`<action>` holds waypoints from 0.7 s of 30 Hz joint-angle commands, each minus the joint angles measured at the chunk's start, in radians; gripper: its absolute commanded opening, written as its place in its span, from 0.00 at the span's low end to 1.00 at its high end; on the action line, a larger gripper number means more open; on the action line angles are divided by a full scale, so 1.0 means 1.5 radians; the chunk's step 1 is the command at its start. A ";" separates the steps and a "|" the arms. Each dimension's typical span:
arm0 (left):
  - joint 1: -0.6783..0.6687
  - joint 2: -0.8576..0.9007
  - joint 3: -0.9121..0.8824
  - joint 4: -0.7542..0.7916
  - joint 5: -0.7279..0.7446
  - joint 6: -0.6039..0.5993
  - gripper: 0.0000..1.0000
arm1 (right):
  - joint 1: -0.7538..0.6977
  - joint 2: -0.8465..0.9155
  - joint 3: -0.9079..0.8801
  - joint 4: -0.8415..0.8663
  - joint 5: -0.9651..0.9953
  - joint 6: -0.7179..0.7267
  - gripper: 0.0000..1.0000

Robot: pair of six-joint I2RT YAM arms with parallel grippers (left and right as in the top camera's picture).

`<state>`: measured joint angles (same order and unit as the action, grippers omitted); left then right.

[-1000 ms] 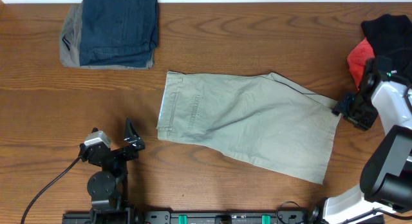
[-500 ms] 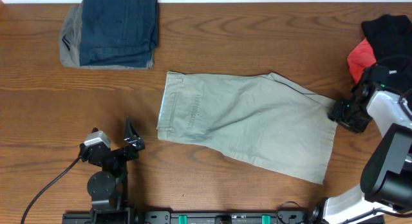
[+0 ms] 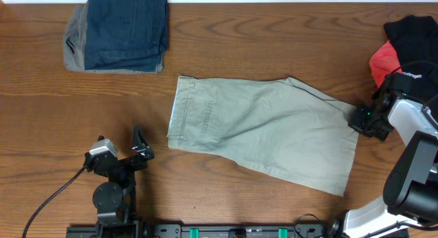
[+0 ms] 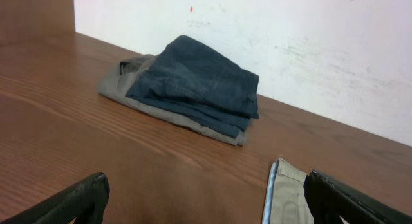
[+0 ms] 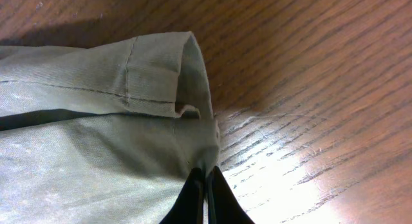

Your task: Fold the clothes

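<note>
The clothes (image 3: pixel 263 128), light khaki trousers folded in half, lie flat across the middle of the table, waistband to the left, leg hems to the right. My right gripper (image 3: pixel 357 120) sits at the hem's upper right corner. In the right wrist view its jaws (image 5: pixel 206 176) are pinched together on the khaki hem edge (image 5: pixel 161 76). My left gripper (image 3: pixel 139 148) rests near the front left, wide open and holding nothing. The left wrist view shows its gripper (image 4: pixel 206 201) spread over bare wood, with the waistband corner (image 4: pixel 286 195) just inside the right finger.
Folded dark blue jeans (image 3: pixel 126 29) on a grey garment lie at the back left, also seen as the jeans pile (image 4: pixel 193 82) before a white wall. Black and coral-red garments (image 3: pixel 404 43) are heaped at the back right, close behind the right arm.
My right gripper slid left onto the trousers' hem corner and shut on the fabric. The left arm stayed still.
</note>
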<state>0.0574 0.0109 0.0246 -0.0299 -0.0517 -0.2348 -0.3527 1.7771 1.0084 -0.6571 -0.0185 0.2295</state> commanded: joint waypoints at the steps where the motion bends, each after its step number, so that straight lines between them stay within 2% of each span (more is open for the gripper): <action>1: 0.003 -0.003 -0.014 -0.024 -0.006 0.009 0.98 | -0.005 0.006 -0.003 0.008 0.009 0.001 0.01; 10: 0.003 -0.003 -0.014 -0.024 -0.006 0.009 0.98 | -0.006 -0.005 0.010 0.015 0.006 0.001 0.01; 21: 0.003 -0.003 -0.014 -0.024 -0.006 0.009 0.98 | -0.006 -0.135 0.037 -0.026 0.002 0.001 0.01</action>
<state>0.0574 0.0109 0.0246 -0.0299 -0.0517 -0.2348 -0.3527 1.6371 1.0348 -0.6888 -0.0231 0.2295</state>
